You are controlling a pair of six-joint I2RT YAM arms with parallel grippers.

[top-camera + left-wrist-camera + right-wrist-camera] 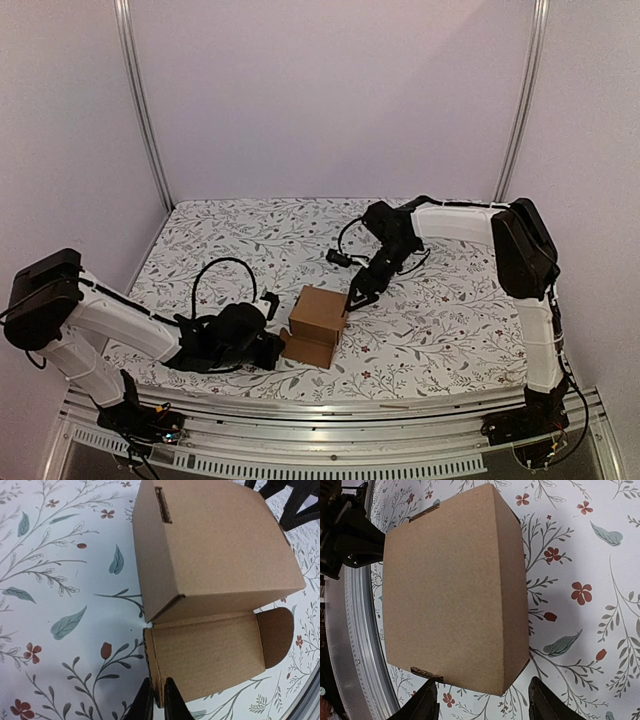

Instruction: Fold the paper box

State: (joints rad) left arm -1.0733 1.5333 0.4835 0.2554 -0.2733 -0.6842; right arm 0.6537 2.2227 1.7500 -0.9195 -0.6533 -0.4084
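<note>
The left tool (158, 706) pinches the open lid flap (205, 652), paper box (215, 545) body just beyond it; the right tool (482, 700) hangs released at the box's far side.

left arm (110, 322): white links, black joints | right arm (455, 222): same white and black | cable (222, 261): black loop | fingers (424, 705): matte black

Left arm (115, 318) stretched low, left fingers (144, 707) pinched nearly together; right fingers (426, 704) spread wide.

Brown paper box (318, 312) stands folded up, one flap (305, 347) lying open.
</note>
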